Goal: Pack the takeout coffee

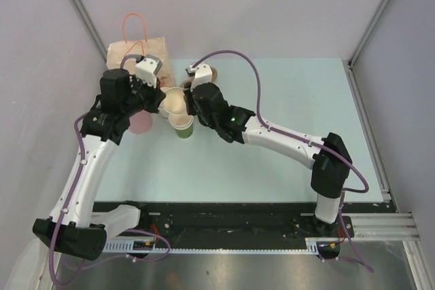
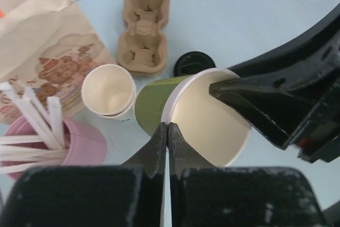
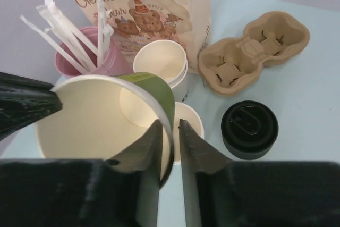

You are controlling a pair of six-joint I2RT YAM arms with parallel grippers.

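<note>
Pale blue-green surface [image 1: 292,93] runs between grey walls, with both arms reaching in from the bottom of the overhead view. Left of centre, the two hands meet at the green cup [image 2: 151,104], which leans over, open and without a lid. The right hand [image 3: 169,131] is pinched narrow on the cup's rim, one finger inside the wall and one outside. The left hand [image 2: 167,130] is closed tight, its tips against the rim on the opposite side; whether paper sits between them cannot be told. A black lid [image 2: 192,63] lies flat on the surface just beyond the cup. Around them stand a cardboard cup carrier [image 2: 143,30], an open white cup [image 2: 109,89], a pink cup [image 2: 85,144] of straws [image 2: 32,115] and a bear-printed paper bag [image 3: 138,3].
</note>
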